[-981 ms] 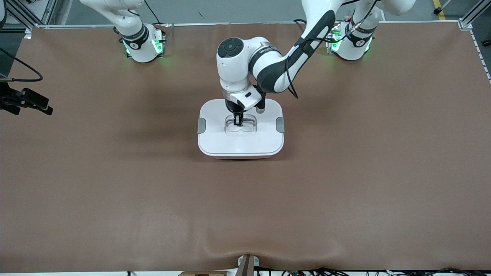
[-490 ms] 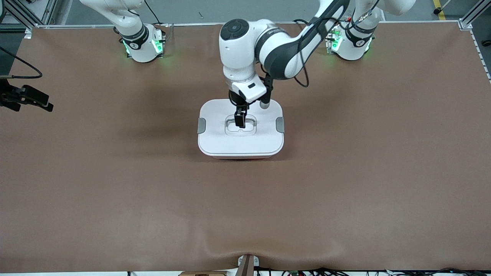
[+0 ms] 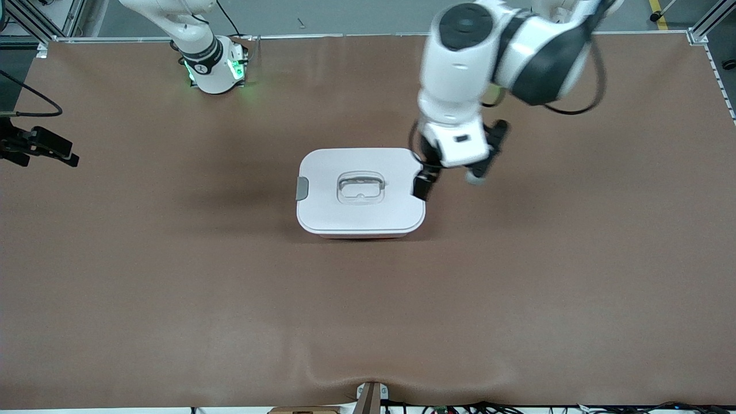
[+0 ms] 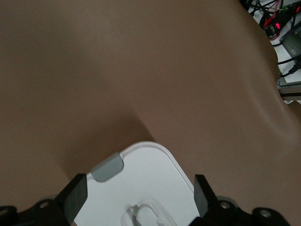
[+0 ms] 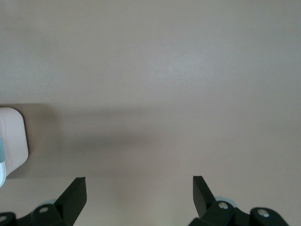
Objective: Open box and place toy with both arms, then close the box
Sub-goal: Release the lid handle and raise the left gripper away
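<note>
The box stands mid-table with its white lid on, and a sliver of pink tub shows under the lid's near edge. The clear handle lies in its recess, with nothing on it. My left gripper hangs open over the box's edge toward the left arm's end, covering the clip there. In the left wrist view the lid, a grey clip and the handle lie below the left gripper. My right gripper waits open at the right arm's end of the table. The toy is out of view.
A brown mat covers the whole table. The right arm's base stands at the table's back edge. Cables and a small mount sit at the front edge. The right wrist view catches a corner of the box.
My left gripper opened, let go of the lid's handle, rose and swung toward the left arm's end of the table. The right gripper barely moved. The box stayed in place.
</note>
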Tool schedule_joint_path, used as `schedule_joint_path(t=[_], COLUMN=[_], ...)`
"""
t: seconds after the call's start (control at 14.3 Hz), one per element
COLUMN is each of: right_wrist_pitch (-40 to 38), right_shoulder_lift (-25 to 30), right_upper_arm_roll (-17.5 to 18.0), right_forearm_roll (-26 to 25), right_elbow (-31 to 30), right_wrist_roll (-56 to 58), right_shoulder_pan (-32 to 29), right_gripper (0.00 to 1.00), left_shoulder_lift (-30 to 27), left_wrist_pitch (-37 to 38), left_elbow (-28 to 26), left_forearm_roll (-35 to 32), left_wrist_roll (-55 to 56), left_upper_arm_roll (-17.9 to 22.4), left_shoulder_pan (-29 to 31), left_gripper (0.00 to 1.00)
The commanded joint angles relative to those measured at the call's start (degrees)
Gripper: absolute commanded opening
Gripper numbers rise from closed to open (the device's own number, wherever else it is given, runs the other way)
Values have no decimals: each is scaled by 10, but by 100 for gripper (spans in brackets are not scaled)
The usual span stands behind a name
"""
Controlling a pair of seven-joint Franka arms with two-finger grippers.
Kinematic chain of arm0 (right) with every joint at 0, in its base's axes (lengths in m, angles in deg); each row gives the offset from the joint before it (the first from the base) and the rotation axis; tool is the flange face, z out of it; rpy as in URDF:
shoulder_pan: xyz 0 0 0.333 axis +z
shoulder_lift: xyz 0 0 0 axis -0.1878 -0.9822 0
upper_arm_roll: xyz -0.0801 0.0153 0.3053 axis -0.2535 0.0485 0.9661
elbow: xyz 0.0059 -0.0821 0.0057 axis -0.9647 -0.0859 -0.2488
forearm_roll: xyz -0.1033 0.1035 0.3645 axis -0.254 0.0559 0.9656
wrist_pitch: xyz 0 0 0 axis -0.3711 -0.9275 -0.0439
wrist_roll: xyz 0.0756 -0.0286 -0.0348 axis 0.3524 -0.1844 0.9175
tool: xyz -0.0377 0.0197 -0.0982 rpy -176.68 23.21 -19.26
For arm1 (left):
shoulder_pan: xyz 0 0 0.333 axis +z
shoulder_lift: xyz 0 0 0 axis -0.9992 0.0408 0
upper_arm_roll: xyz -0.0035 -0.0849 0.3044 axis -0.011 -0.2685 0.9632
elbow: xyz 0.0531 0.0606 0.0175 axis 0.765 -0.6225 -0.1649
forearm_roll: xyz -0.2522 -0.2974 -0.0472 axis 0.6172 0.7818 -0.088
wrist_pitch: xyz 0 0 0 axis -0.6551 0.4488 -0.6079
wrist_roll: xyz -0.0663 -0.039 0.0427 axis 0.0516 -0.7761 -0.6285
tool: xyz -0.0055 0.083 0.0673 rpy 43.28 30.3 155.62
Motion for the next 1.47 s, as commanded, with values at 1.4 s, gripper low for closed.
schedule_joint_path(t=[1.4], right_wrist_pitch=[-2], right_shoulder_lift=[0], right_upper_arm_roll=[-6], right_forearm_roll=[5], right_elbow=[-3], right_wrist_roll=[10], right_shoulder_pan=[-9], right_gripper=[100], left_shoulder_lift=[-248], left_wrist_pitch=[202], left_elbow=[-128], left_forearm_roll=[57], left_wrist_roll=[-819], left_upper_arm_roll=[42], left_shoulder_pan=[239], left_gripper=[100])
